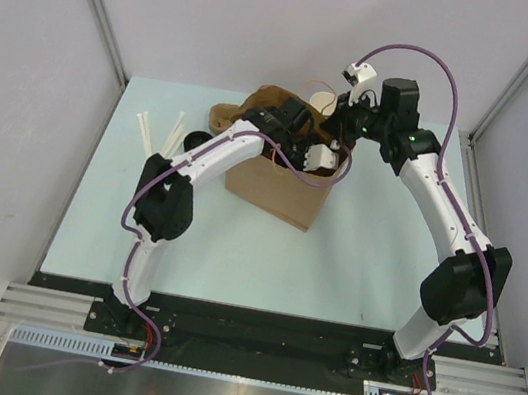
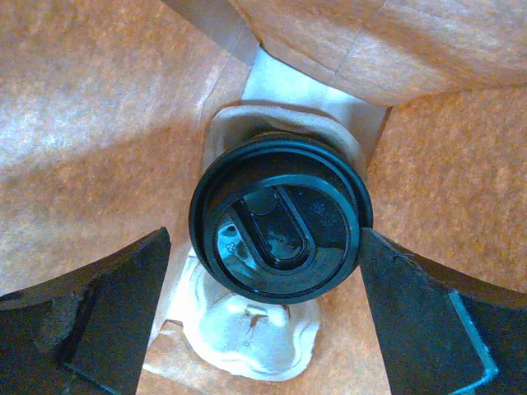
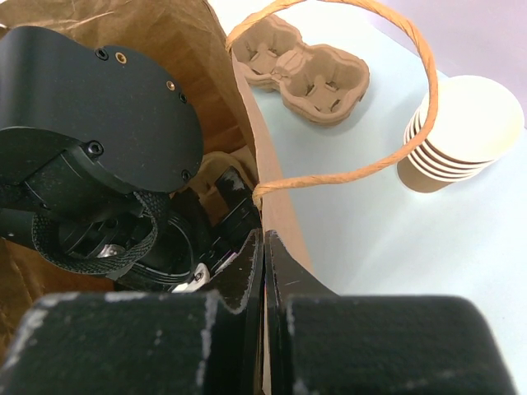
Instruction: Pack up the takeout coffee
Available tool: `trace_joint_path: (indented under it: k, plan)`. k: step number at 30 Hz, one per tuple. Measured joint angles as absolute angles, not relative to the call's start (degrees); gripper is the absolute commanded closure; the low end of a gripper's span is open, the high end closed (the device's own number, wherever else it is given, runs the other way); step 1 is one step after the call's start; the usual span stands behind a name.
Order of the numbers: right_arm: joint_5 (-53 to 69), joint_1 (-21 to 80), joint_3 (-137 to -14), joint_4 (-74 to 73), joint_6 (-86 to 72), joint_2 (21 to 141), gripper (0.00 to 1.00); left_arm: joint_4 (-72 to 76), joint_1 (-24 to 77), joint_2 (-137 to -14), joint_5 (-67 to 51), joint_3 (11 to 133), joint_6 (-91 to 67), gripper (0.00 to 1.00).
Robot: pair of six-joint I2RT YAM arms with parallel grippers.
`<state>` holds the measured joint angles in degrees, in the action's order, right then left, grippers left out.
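Observation:
The takeout coffee point(image 2: 278, 226), seen from above as a round black lid, stands in a pale pulp carrier point(image 2: 255, 329) at the bottom of the brown paper bag point(image 1: 281, 185). My left gripper point(image 2: 263, 239) is down inside the bag, open, with one finger on each side of the lid. The right finger point(image 2: 412, 304) is at the lid's edge and the left finger point(image 2: 115, 304) stands apart from it. My right gripper point(image 3: 264, 239) is shut on the bag's rim point(image 3: 276, 206), just below the twine handle point(image 3: 362, 169). In the top view the coffee is hidden.
A stack of lidless tan cups point(image 3: 461, 136) stands behind the bag, also in the top view point(image 1: 323, 99). A second brown pulp carrier point(image 3: 300, 70) lies behind the bag. White sticks point(image 1: 153, 133) lie at the table's left. Bag walls point(image 2: 99, 123) close around my left gripper.

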<state>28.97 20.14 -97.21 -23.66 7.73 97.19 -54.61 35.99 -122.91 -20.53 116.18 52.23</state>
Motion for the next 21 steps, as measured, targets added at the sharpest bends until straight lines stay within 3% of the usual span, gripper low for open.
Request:
trace_joint_path:
  k: [21]
  plan:
    - [26.24,20.16,-97.21,-20.49,8.05,97.95,1.0,-54.61,36.25,-121.25,-20.53,116.05,52.6,0.0]
